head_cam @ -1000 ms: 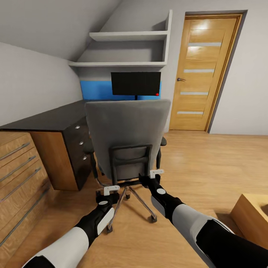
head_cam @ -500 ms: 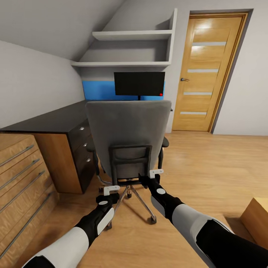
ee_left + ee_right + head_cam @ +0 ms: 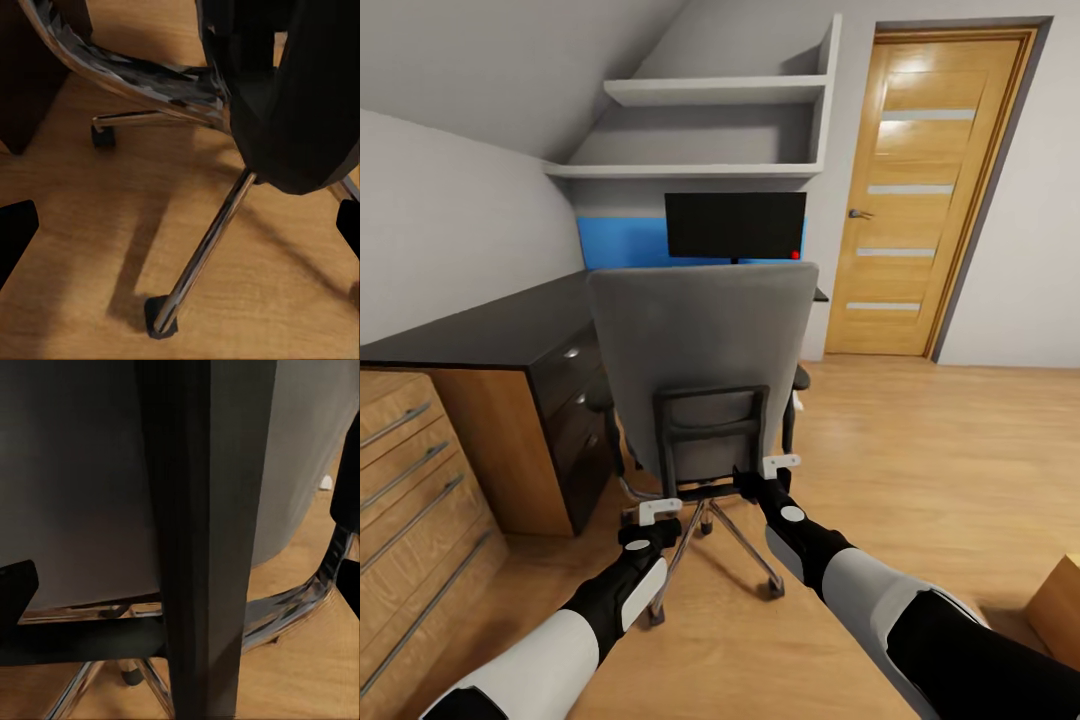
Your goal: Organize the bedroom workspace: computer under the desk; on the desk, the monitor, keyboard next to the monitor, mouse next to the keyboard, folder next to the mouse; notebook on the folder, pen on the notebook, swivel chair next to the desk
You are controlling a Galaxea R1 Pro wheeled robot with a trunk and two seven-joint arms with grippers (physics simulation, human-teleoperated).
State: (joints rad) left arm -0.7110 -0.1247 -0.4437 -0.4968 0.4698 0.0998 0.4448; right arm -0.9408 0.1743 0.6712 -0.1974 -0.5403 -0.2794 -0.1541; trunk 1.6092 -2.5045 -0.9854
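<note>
The swivel chair [image 3: 700, 340] stands with its grey back toward me, hiding most of the desk [image 3: 820, 295]. Above the chair back rises the monitor [image 3: 735, 225], black, in front of the desk's blue panel [image 3: 620, 243]. My left gripper [image 3: 658, 510] is open low behind the seat, over the chrome base legs [image 3: 202, 255]. My right gripper [image 3: 780, 465] is open, its jaws on either side of the black frame bar [image 3: 202, 547] of the chair back. The keyboard, mouse, folder, notebook, pen and computer are hidden or out of view.
A black drawer unit [image 3: 575, 390] with silver knobs stands left of the chair, and a wooden dresser [image 3: 410, 470] is nearer on the left. A wooden door [image 3: 930, 190] is at the back right. White shelves [image 3: 710, 95] hang above. A wooden block [image 3: 1060, 600] sits low right.
The whole view has shifted: door and block slid right, the dresser slid left. The chair keeps its place against my grippers and sits a little closer to the monitor.
</note>
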